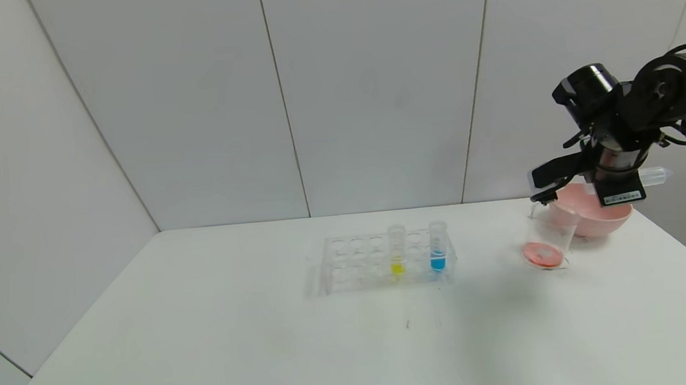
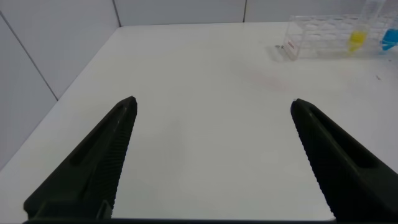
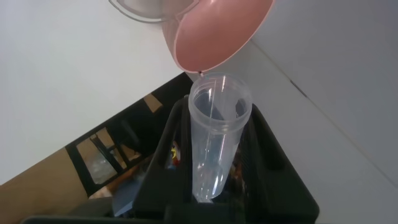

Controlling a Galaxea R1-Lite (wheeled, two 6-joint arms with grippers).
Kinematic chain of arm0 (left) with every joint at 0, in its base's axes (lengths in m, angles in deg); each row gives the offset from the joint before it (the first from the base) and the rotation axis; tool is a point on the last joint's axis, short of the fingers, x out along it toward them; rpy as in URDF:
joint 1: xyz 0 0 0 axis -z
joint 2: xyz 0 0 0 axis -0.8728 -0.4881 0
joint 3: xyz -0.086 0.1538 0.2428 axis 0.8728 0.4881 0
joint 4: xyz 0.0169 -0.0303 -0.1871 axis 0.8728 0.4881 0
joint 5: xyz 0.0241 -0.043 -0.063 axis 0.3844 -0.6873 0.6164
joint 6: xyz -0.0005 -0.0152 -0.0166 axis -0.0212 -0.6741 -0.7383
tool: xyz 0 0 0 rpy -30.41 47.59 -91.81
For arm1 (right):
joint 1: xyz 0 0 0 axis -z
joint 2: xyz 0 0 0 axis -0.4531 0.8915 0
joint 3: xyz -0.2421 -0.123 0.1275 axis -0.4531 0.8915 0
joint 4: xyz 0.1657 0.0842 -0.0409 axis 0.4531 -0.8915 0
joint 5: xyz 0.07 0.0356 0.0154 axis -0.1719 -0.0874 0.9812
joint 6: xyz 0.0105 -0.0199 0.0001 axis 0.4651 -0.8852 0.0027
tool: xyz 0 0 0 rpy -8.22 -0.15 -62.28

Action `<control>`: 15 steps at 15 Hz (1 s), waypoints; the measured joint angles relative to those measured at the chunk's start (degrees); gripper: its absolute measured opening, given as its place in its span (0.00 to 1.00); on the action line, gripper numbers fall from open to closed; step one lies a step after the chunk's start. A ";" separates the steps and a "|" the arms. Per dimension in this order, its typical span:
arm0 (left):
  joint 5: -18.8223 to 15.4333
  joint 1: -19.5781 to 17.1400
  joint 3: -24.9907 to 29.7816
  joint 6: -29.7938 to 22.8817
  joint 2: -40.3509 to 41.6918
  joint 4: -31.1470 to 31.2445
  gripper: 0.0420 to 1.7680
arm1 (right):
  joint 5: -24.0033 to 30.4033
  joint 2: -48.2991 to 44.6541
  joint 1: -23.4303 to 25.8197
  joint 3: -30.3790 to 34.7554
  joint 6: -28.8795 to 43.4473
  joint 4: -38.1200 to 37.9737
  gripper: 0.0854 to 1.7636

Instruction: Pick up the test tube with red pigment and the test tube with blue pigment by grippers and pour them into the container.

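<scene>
My right gripper [image 1: 645, 180] is shut on a clear test tube [image 1: 657, 176] that lies about level over the right side of the pink bowl. In the right wrist view the tube [image 3: 214, 143] sits between the fingers of the right gripper [image 3: 217, 112] and looks empty. The container [image 1: 545, 235] stands left of the bowl with orange-red liquid in its bottom. The test tube with blue pigment [image 1: 437, 249] stands upright in the clear rack [image 1: 355, 265], and also shows in the left wrist view [image 2: 390, 40]. My left gripper [image 2: 212, 106] is open and empty over bare table, out of the head view.
A tube with yellow liquid [image 1: 397, 252] stands in the rack left of the blue one. The pink bowl [image 1: 596, 221] sits near the table's right edge, behind the container. The right wrist view shows that edge and the floor below it.
</scene>
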 joint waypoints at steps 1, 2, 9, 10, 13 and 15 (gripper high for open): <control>0.00 0.00 0.00 0.00 0.00 0.00 1.00 | 0.00 0.01 -0.20 0.00 0.02 0.09 0.25; 0.00 0.00 0.00 0.02 0.00 0.00 1.00 | -0.02 0.06 -0.28 0.00 0.00 0.11 0.25; 0.00 0.00 0.00 0.00 0.00 0.00 1.00 | 10.84 -0.29 1.95 0.00 1.82 7.69 0.25; 0.00 0.00 0.00 0.00 0.00 0.02 1.00 | 13.52 -0.73 3.17 0.00 2.74 7.89 0.25; 0.00 0.00 0.00 0.00 0.00 0.02 1.00 | 24.28 -1.67 6.67 0.02 12.29 8.52 0.25; 0.00 0.00 0.00 0.00 0.00 0.02 1.00 | 36.32 -2.01 7.91 0.02 24.02 9.29 0.25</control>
